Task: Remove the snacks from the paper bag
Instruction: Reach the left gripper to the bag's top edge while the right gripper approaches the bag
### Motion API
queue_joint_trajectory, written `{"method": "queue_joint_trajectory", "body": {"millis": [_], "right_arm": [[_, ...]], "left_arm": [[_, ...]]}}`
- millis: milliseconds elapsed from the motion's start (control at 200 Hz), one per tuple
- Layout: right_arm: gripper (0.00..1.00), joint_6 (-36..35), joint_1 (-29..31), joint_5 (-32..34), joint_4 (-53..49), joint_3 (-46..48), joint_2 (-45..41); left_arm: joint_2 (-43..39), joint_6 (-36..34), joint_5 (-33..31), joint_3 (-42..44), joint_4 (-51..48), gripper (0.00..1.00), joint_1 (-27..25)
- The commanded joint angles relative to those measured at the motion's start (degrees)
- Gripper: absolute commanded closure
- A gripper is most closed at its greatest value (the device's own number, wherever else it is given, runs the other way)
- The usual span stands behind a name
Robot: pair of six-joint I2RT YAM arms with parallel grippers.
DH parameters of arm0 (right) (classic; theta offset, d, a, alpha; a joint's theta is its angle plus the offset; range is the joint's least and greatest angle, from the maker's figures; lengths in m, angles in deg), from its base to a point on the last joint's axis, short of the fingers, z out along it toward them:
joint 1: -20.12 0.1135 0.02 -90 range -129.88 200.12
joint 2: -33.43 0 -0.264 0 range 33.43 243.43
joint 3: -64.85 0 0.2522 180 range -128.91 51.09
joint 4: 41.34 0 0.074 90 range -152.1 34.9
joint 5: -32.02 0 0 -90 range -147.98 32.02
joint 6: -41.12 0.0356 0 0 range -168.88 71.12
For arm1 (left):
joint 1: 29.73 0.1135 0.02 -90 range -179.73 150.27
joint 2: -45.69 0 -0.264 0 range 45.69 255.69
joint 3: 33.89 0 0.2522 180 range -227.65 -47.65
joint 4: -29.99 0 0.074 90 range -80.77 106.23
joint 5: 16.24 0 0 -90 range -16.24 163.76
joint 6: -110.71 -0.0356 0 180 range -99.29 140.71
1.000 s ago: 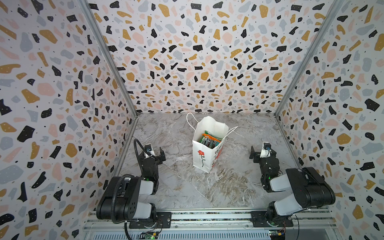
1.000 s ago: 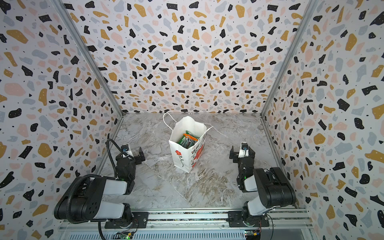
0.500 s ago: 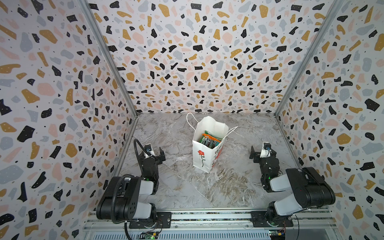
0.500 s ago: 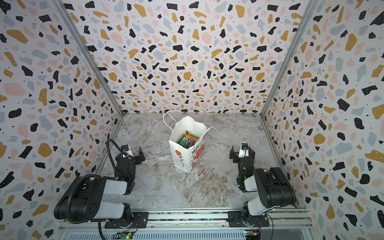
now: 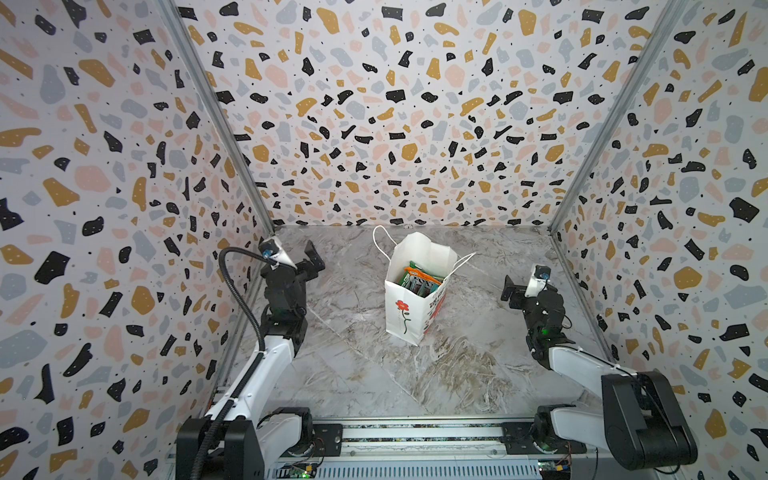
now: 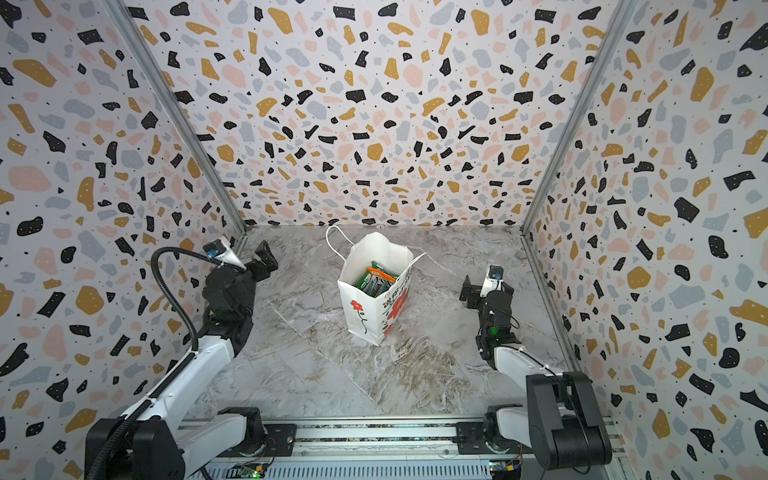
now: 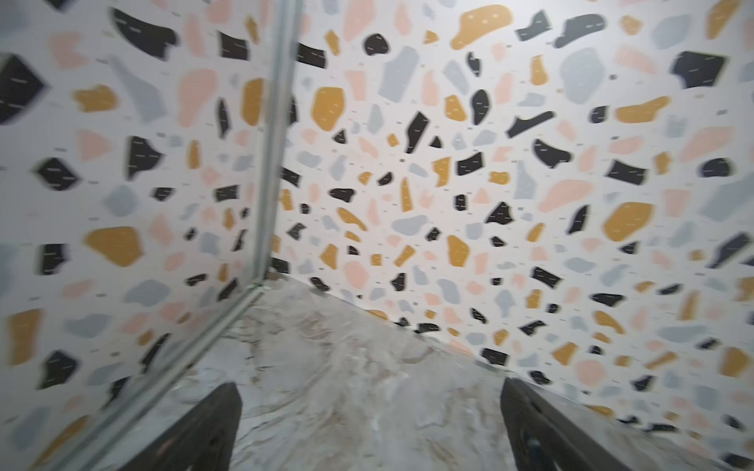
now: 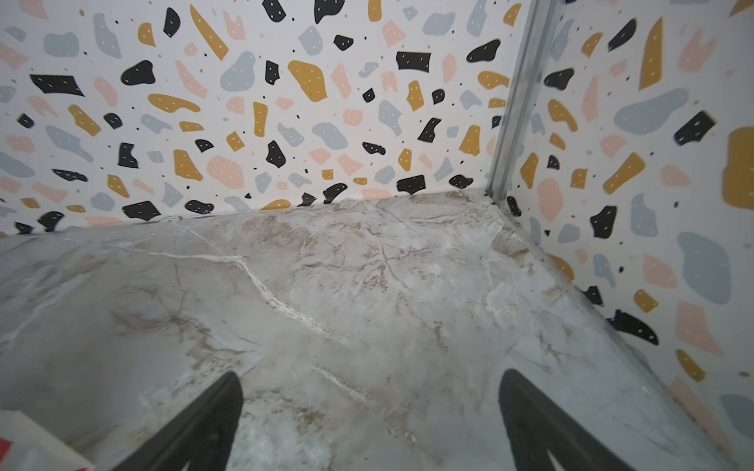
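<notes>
Left gripper (image 5: 313, 259) and right gripper (image 5: 510, 289) gaped empty beside the centre-frame paper bag (image 5: 409, 309); snacks (image 5: 417, 280) sat inside, none removed.

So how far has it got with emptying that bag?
Nothing looks done yet: the snacks sit inside the upright paper bag, and no packet lies on the table. Nothing is in hand either: the left tool and right tool are both open, empty, and apart from the bag on either side. Left to do: lifting out every packet.
</notes>
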Motion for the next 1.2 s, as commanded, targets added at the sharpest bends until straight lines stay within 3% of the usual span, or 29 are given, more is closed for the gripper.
{"method": "queue_joint_trajectory", "body": {"millis": [0,75,175,391,576,741,1011,1192], "right_arm": [[0.01,8.42,-0.07,-12.7,-12.71,-2.07,-3.51],[0.01,8.81,0.14,-20.42,-13.25,-1.83,-4.61],[0.01,9.56,1.17,-24.32,-13.13,-0.44,-6.29],[0.01,9.04,3.4,-25.33,-13.18,1.03,-7.97],[0.01,8.66,3.72,-25.65,-14.16,0.99,-8.24],[0.01,8.5,3.68,-26.0,-14.2,0.9,-8.11],[0.01,8.24,3.77,-26.71,-13.93,0.81,-7.05],[0.01,7.61,4.36,-28.34,-13.76,0.51,-5.35]], "left_arm": [[2.59,6.53,22.1,-7.3,-6.71,0.0,-0.8],[4.19,8.77,28.87,-11.71,-7.15,0.0,-2.16],[5.78,8.26,33.16,-17.18,-10.28,0.0,-5.7],[12.1,6.24,32.07,-26.9,-18.73,0.08,-12.26],[16.91,5.45,29.8,-32.11,-23.52,0.15,-14.35],[20.29,5.05,28.68,-36.05,-26.79,0.33,-15.27],[23.6,4.43,29.61,-38.71,-29.49,0.48,-15.7],[24.8,4.1,32.57,-39.23,-29.81,0.71,-15.97]]}}
